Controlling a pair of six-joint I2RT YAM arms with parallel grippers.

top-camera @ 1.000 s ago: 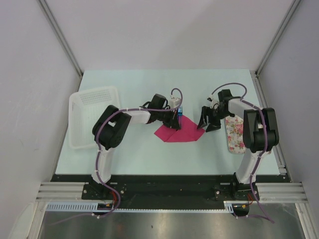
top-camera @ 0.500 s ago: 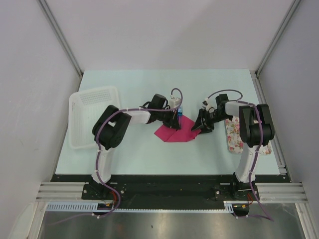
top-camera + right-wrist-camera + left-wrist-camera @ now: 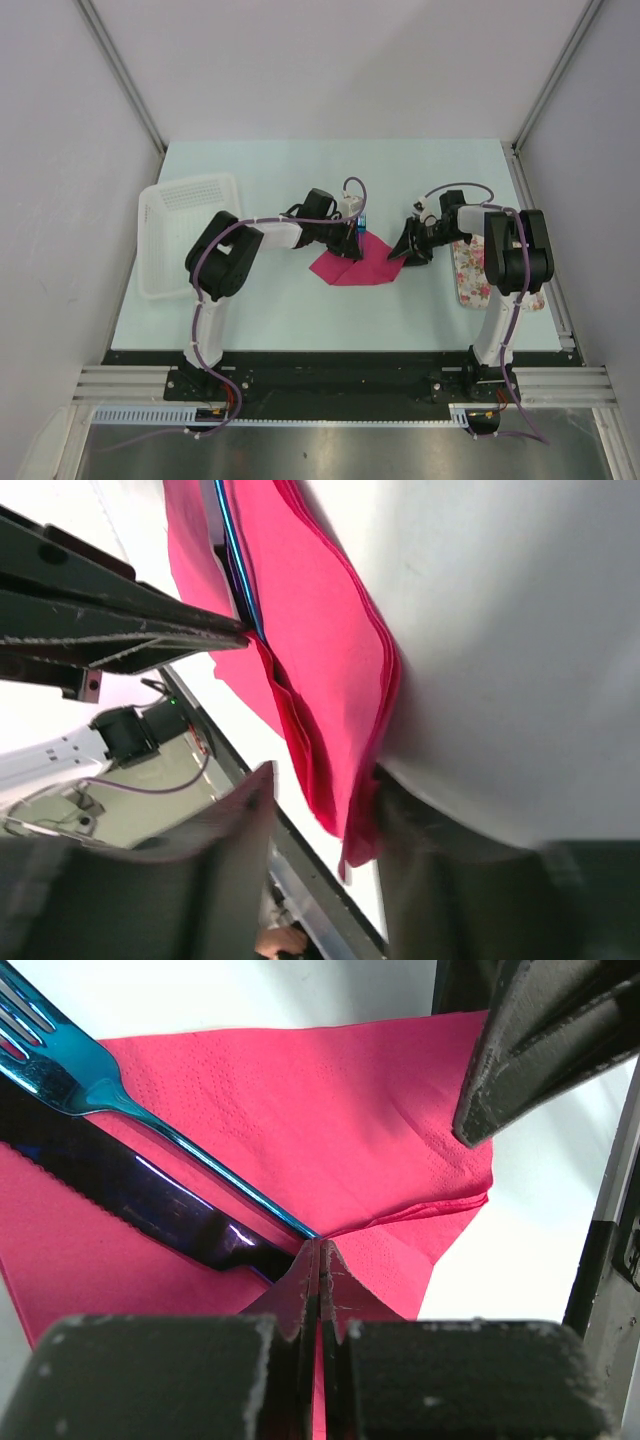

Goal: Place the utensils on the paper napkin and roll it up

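Observation:
The pink paper napkin (image 3: pixel 362 264) lies mid-table, partly folded. On it rest the utensils, a blue fork (image 3: pixel 70 1070) and a dark blue knife (image 3: pixel 140 1200). My left gripper (image 3: pixel 354 238) sits at the napkin's middle, and its jaws (image 3: pixel 320 1252) are shut, pinching a raised fold of napkin over the fork handle. My right gripper (image 3: pixel 402 252) is at the napkin's right corner. It stands open, and the layered napkin corner (image 3: pixel 350 810) hangs between its fingers (image 3: pixel 215 880), close to one pad and apart from the other. A blue utensil edge (image 3: pixel 235 570) shows inside the fold.
A white basket (image 3: pixel 185 235) stands at the table's left edge. A floral-patterned tray (image 3: pixel 470 272) lies to the right, under the right arm. The right gripper's finger (image 3: pixel 530 1060) hangs over the napkin in the left wrist view.
My right gripper has moved left to the napkin's right corner and its jaws have narrowed around it. The left gripper has stayed shut in place.

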